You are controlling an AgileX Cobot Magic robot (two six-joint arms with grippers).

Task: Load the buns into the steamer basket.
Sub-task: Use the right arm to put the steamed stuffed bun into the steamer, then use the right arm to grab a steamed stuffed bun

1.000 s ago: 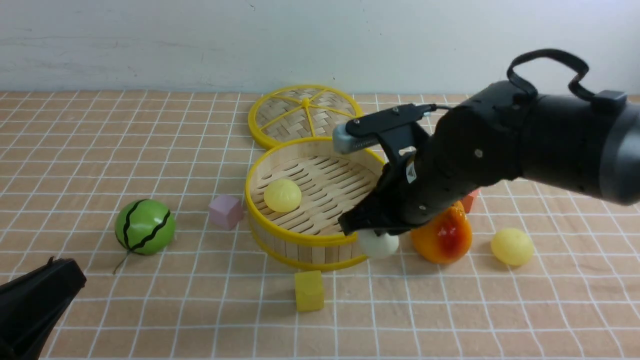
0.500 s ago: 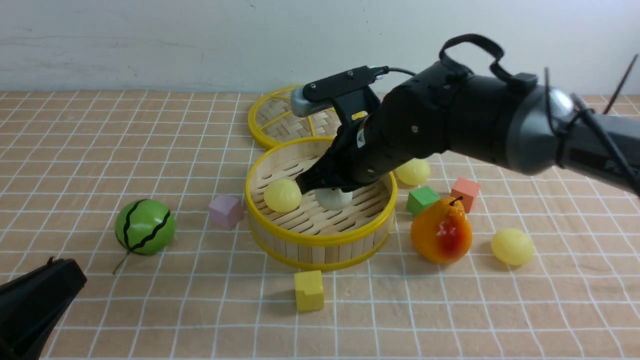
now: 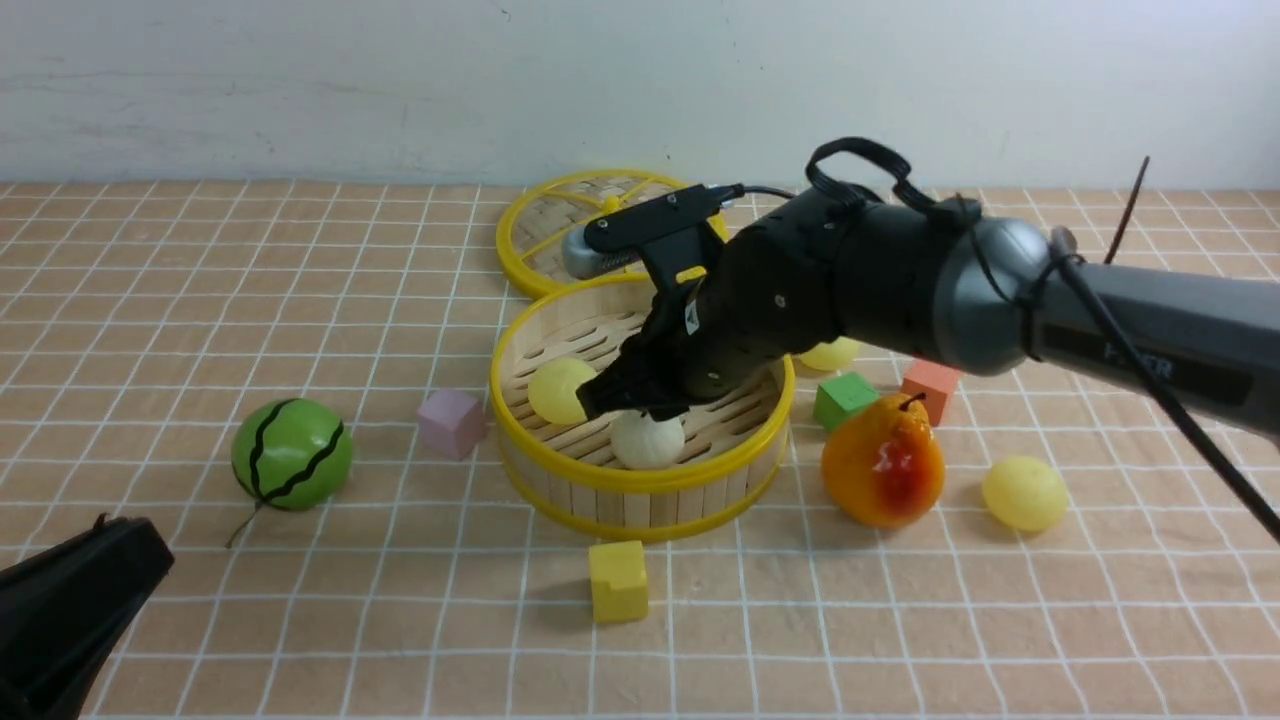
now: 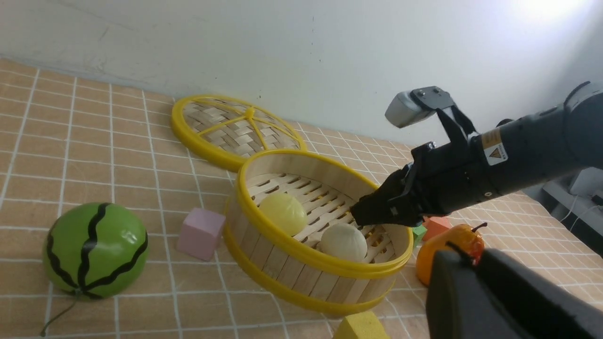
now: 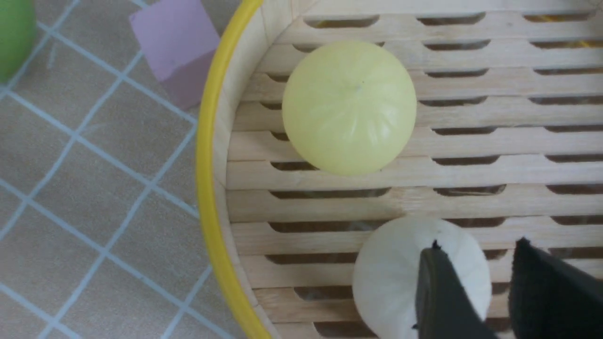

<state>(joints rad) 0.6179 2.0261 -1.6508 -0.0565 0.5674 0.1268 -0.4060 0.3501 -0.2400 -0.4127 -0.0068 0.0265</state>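
Nearest, low at left: left gripper [image 3: 95,585], parked. Its jaws stood shut.

Yellow cube [image 3: 618,580] lay just in front of the steamer basket [image 3: 600,497]. Inside, by the front wall, the off-white bun [image 3: 647,441] lay on the slats. The right gripper [image 3: 628,400] was close above it, jaws parted, holding nothing. Inner yellow bun [image 3: 560,390] sat beside it, apart.

Judged: release step. Best to lift straight up, jaws wide, so the fingertips roll neither bun, and to clear the rim before swinging away.

Two buns outside:
- Right yellow bun [image 3: 1023,493] lay on the table past the pear [image 3: 883,465], which crowds that approach.
- Far yellow bun [image 3: 832,353] was right of the basket, half hidden by the arm, with green cube [image 3: 845,398] and orange cube [image 3: 930,378] near.

Watermelon ball [image 3: 291,454] and purple cube [image 3: 452,422] stood off left. Lid [image 3: 560,225] farthest.
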